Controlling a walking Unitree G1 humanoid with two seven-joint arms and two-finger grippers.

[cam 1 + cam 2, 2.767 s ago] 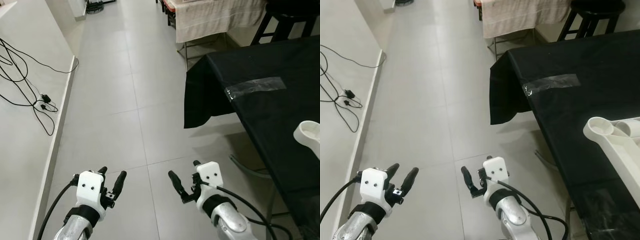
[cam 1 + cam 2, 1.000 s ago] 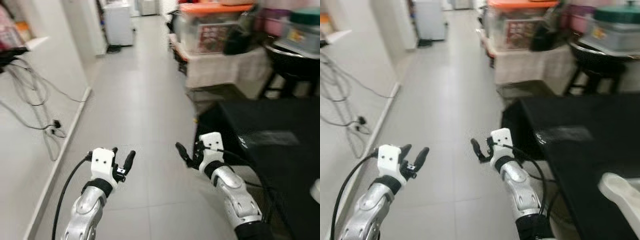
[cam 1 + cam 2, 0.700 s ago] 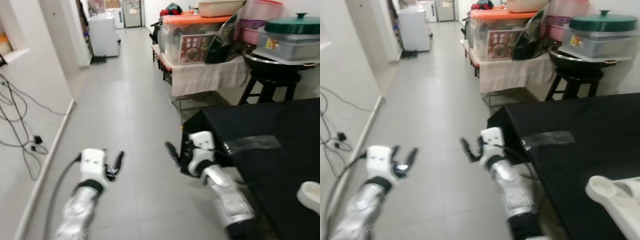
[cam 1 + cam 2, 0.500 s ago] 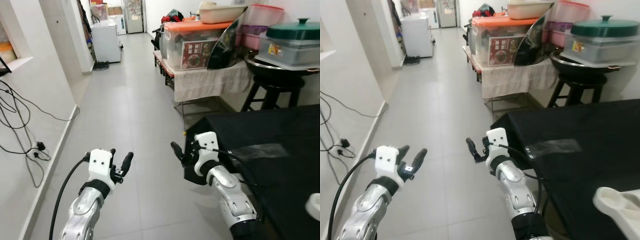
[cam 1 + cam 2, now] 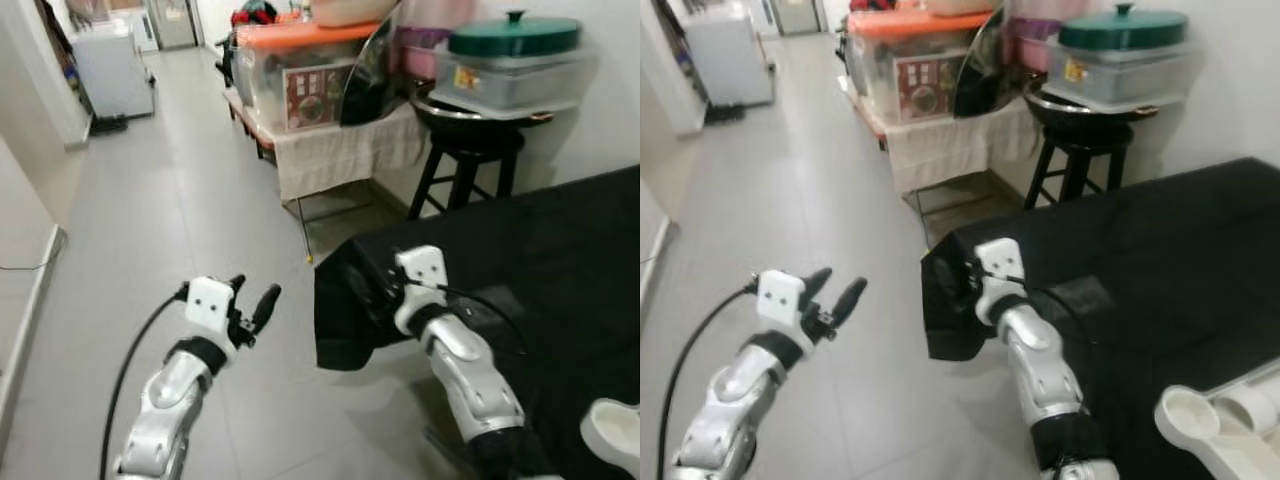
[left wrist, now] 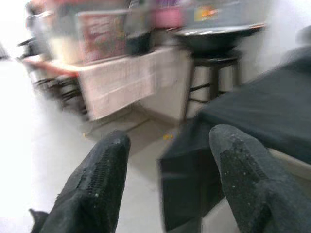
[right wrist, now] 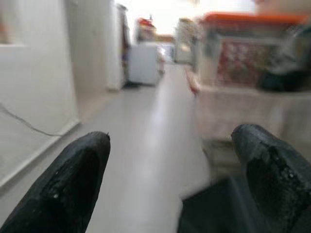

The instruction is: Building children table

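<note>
Grey floor tiles [image 5: 150, 220] are seen running down a corridor, over which the left gripper [image 5: 250, 302] is held with nothing in it, its two black fingers [image 6: 102, 184] spread apart in the left wrist view. Beside it, the right gripper [image 7: 175, 170] is raised at the near corner of a table draped in black cloth [image 5: 1160, 270]; its fingers are shown wide apart in the right wrist view, with nothing between them. A white moulded plastic part [image 5: 1230, 420] with round sockets, seemingly a piece of the children's table, is seen lying at the near right edge of the black cloth, well apart from both grippers. Against the far wall a low table covered with a pale cloth [image 5: 345, 150] is seen, on which a clear storage box with an orange lid [image 5: 300, 70] is set; a red printed label is carried on its front, but its writing cannot be read. Just to the right, a black stool [image 5: 465, 165] is seen bearing a grey container with a green lid [image 5: 510, 55], whose small yellow sticker is likewise too blurred to read
</note>
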